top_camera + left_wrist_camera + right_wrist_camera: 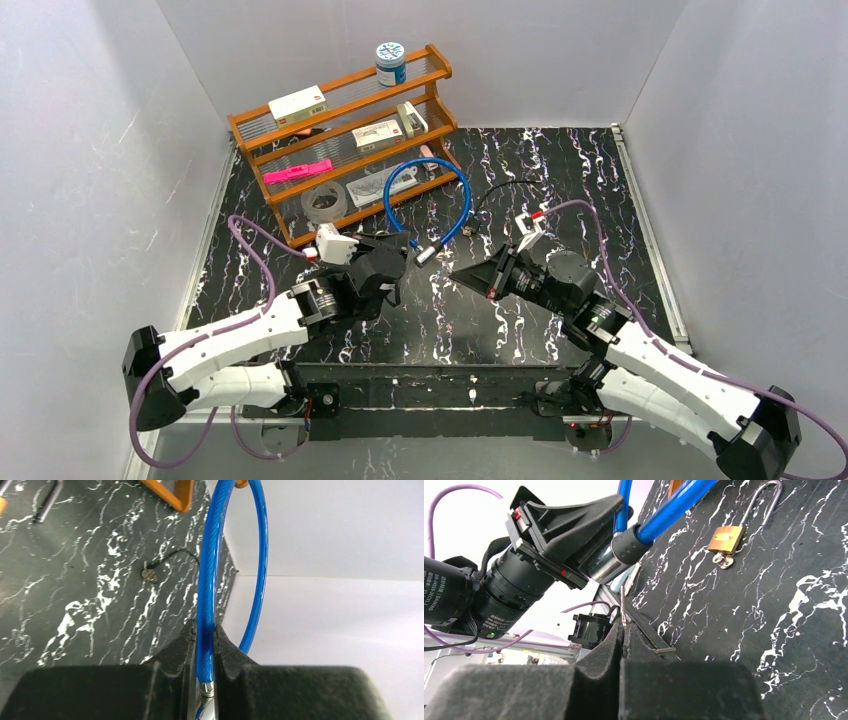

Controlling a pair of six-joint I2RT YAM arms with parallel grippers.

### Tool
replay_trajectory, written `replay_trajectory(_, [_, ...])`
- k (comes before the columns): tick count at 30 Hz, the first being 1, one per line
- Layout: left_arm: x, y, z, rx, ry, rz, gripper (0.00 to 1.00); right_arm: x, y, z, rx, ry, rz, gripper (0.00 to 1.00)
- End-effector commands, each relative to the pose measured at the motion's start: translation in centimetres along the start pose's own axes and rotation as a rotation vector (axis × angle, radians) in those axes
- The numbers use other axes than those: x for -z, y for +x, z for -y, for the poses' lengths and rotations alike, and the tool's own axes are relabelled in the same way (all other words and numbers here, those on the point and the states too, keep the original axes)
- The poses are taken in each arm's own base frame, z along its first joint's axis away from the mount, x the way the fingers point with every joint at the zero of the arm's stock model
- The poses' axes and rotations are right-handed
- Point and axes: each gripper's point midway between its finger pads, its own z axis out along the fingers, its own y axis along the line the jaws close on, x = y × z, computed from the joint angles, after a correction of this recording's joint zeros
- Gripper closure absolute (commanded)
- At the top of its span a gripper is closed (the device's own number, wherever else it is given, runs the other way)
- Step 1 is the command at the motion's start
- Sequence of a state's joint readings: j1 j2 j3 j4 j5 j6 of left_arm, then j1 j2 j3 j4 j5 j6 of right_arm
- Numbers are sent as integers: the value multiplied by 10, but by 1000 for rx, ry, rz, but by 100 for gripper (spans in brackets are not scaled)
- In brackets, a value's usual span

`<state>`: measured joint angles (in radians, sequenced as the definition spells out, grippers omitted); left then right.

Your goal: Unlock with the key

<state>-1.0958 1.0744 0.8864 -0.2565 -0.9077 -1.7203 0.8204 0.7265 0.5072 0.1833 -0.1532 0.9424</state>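
Observation:
A blue cable lock (428, 192) loops in the air from my left gripper round to its silver and black lock cylinder (427, 252). My left gripper (398, 262) is shut on the blue cable just behind the cylinder; in the left wrist view the cable (206, 595) runs between the jaws of the gripper (205, 630). My right gripper (462, 276) is shut on a thin metal key (622, 602), seen edge-on and sticking out of the gripper (623, 627). The key tip is a short way below the cylinder (616, 556) and apart from it.
A small brass padlock (725, 539) with a long shackle lies on the black marble table (560, 180), also in the left wrist view (148, 574). A wooden rack (340, 130) with boxes, tape and a jar stands at the back left. White walls enclose the table.

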Motion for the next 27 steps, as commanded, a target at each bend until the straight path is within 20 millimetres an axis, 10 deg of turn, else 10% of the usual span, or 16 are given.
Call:
replay_trajectory(1, [0,-28,41,147,126,130,100,-4,-14,-39,0,-151,25,99])
replay_trajectory(27, [-18,-8,53,540,192,106,100,-34,-22,-35,-145,-48,329,99])
